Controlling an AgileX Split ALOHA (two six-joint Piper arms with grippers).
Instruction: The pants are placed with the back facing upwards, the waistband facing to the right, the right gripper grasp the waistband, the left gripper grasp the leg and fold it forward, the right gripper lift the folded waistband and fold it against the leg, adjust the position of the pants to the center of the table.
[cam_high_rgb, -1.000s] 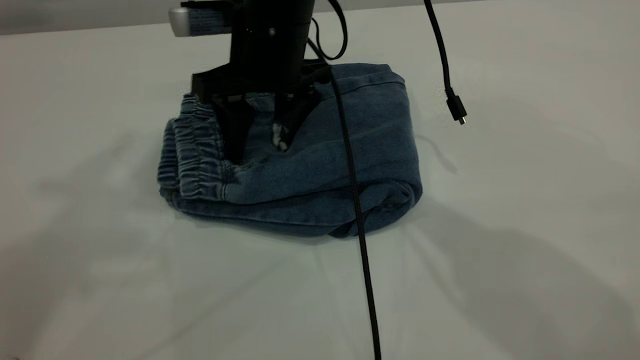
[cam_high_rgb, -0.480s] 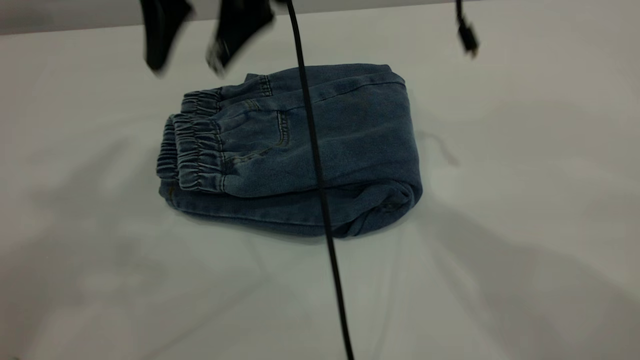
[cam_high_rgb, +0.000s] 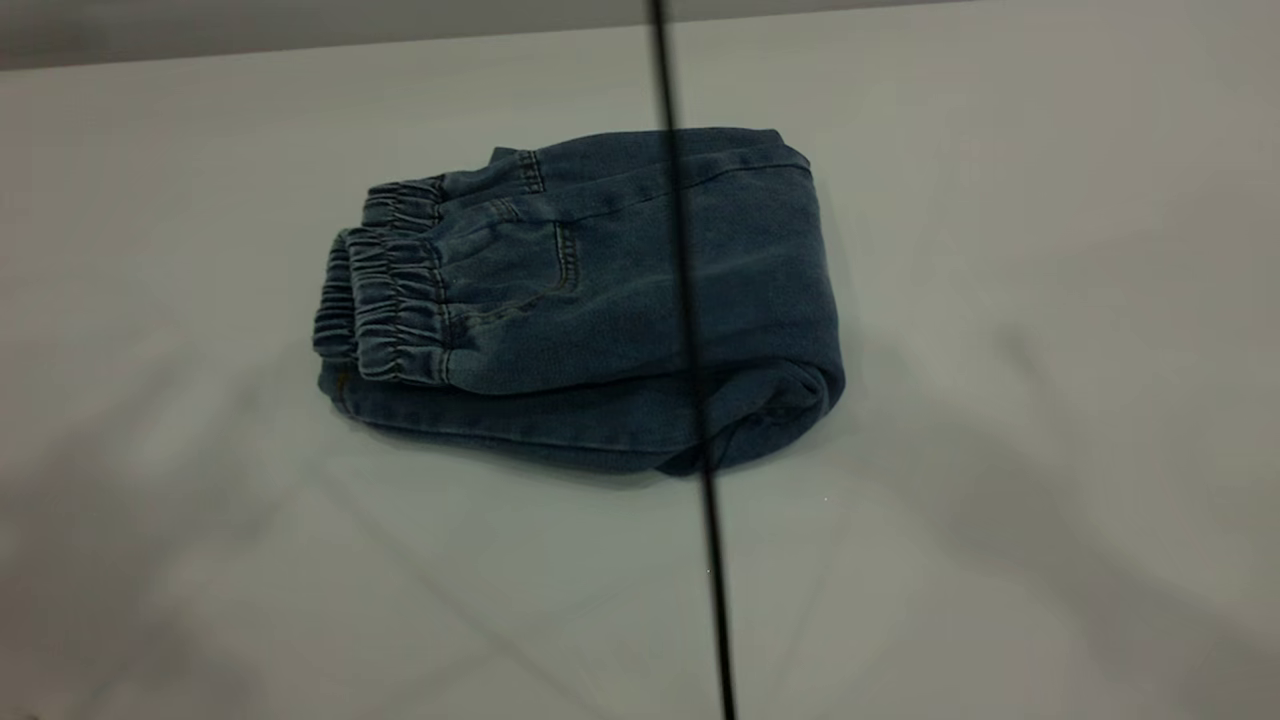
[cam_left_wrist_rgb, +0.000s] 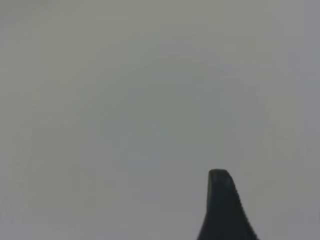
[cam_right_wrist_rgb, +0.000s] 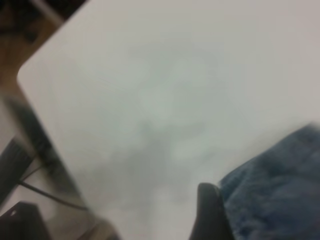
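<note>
The pants (cam_high_rgb: 600, 300) lie folded into a compact bundle on the table (cam_high_rgb: 1000, 500), a back pocket on top. The gathered waistband (cam_high_rgb: 385, 300) is on the bundle's left end and the rounded fold on its right. The printed leg is hidden inside the fold. Neither gripper appears in the exterior view. In the left wrist view, a black part of my left gripper (cam_left_wrist_rgb: 222, 210) shows against a blank pale background. In the right wrist view, a black part of my right gripper (cam_right_wrist_rgb: 210, 215) sits beside an edge of the denim (cam_right_wrist_rgb: 280, 190), above it and holding nothing.
A black cable (cam_high_rgb: 690, 300) hangs from above and crosses over the pants in the exterior view. The right wrist view shows a rounded table corner (cam_right_wrist_rgb: 30, 75) with dark frame parts (cam_right_wrist_rgb: 30, 150) beyond it. Bare tabletop surrounds the bundle.
My right gripper, down on the pants near the waistband a second ago, rose open and left the exterior view. The cable swung and the dangling plug went out of view. The pants stayed put.
</note>
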